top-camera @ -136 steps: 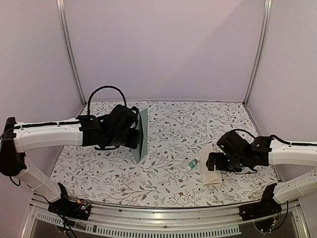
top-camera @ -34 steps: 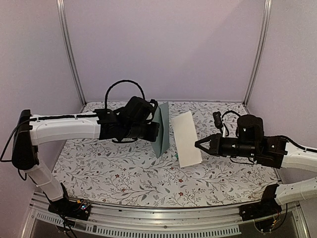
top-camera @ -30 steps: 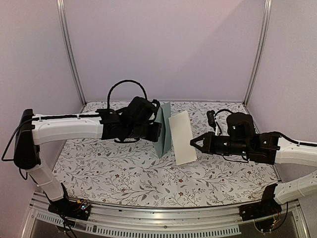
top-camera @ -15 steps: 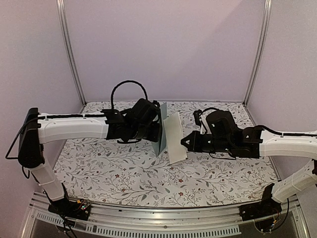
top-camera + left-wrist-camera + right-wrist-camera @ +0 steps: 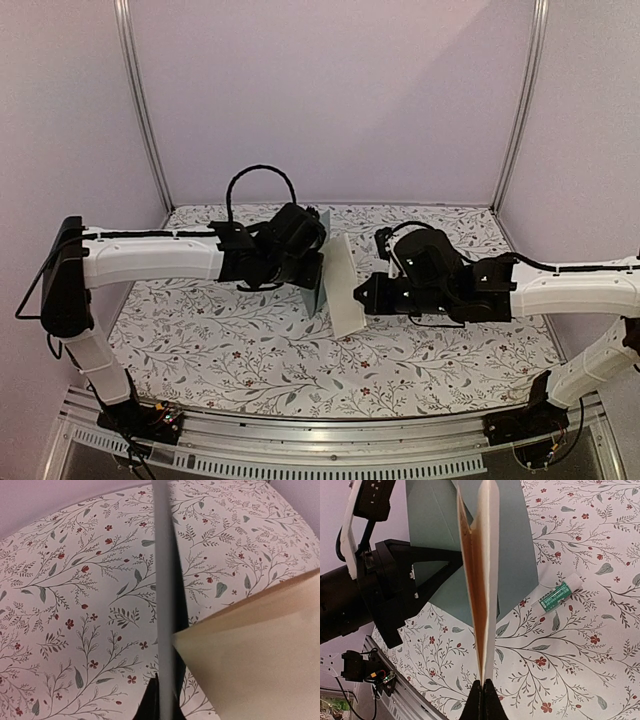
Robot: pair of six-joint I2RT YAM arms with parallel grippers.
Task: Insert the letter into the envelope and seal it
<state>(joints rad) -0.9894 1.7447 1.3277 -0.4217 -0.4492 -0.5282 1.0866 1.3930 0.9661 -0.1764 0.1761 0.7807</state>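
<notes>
Left jaws pinch a flat pale-teal paper envelope (image 5: 515, 540) upright; right jaws clamp a folded tan paper letter (image 5: 490, 555) just beside it.

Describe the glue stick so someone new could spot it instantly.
On the floral table, look beside the upright teal envelope in the right wrist view. The glue stick lies flat there: a small white tube with a green label, unlike the held envelope and tan letter.

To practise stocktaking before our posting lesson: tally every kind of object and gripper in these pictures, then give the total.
envelope: 1
letter: 1
glue stick: 1
grippers: 2, left gripper and right gripper
Total: 5
</notes>
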